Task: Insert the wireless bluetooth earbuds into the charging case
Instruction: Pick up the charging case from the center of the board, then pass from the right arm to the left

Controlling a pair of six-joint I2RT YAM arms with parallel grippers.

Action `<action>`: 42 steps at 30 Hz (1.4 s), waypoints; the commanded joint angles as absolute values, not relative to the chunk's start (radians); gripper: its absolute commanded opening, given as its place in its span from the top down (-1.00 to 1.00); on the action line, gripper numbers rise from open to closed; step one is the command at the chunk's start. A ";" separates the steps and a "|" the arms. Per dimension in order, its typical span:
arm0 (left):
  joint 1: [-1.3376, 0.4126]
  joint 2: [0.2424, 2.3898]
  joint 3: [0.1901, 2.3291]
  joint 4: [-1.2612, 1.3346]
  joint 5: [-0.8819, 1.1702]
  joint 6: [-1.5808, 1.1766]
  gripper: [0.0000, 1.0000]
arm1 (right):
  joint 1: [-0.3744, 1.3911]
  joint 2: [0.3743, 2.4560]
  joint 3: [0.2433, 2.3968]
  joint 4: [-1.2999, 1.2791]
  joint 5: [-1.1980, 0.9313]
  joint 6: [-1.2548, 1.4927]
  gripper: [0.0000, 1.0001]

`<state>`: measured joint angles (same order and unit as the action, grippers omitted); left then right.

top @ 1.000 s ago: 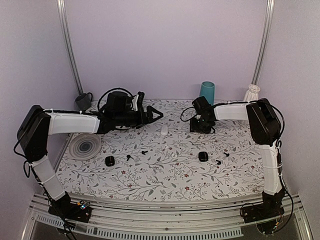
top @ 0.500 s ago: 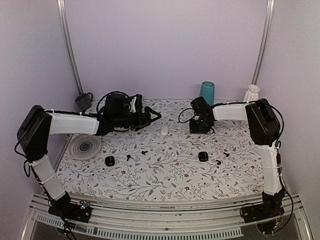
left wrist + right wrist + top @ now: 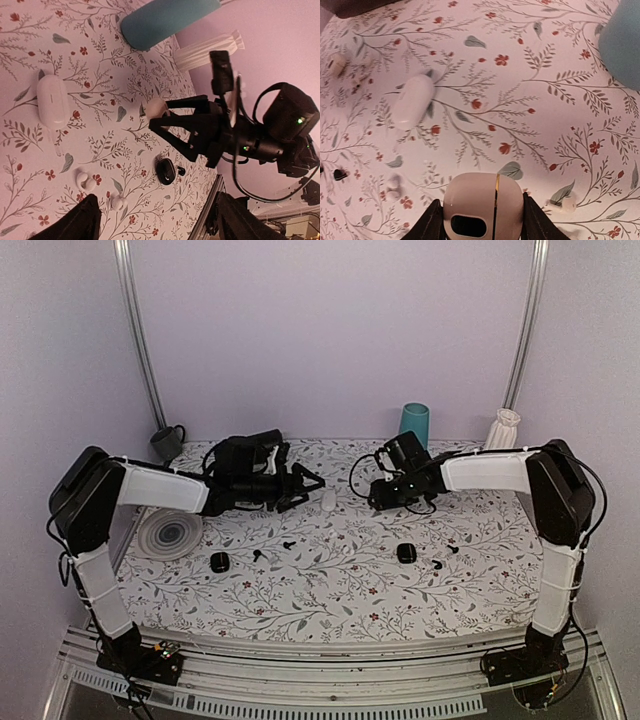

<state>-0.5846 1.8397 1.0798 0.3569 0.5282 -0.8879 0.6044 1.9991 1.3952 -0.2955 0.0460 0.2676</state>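
Note:
My right gripper (image 3: 482, 217) is shut on a white charging case (image 3: 482, 205), held just above the floral table; in the top view that gripper (image 3: 379, 498) is at the back centre-right. A second white case (image 3: 328, 501) lies on the cloth between the two grippers. My left gripper (image 3: 308, 484) hovers left of it, open and empty, fingers (image 3: 75, 220) at the lower edge of its wrist view. Two white earbuds (image 3: 82, 180) lie near it. Black earbuds (image 3: 288, 542) lie nearer the front, beside two black cases (image 3: 219, 561) (image 3: 405, 553).
A teal cylinder (image 3: 414, 424) and a white ribbed vase (image 3: 505, 426) stand at the back right. A grey mug (image 3: 166, 443) stands at the back left, and a round ringed plate (image 3: 168, 534) lies on the left.
My right arm has swung left toward the table's centre with the white case. My left gripper has moved lower, its jaws a little narrower.

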 commanded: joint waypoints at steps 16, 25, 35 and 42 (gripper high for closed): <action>-0.604 1.930 1.120 0.479 0.665 -0.969 -0.16 | 0.793 1.780 1.252 -0.043 -0.101 0.088 0.31; -0.613 1.951 1.137 0.485 0.735 -0.966 -0.14 | 0.800 1.788 1.256 -0.028 -0.153 0.034 0.31; -0.623 1.998 1.156 0.492 0.796 -0.969 -0.07 | 0.803 1.800 1.276 -0.038 -0.163 -0.025 0.30; -0.629 2.018 1.168 0.489 0.826 -0.974 0.04 | 0.803 1.812 1.288 -0.044 -0.174 -0.058 0.25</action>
<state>-0.6151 1.9984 1.1458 0.4839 0.7963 -0.9764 0.7940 1.8080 1.2556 -0.0753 -0.1516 -0.0242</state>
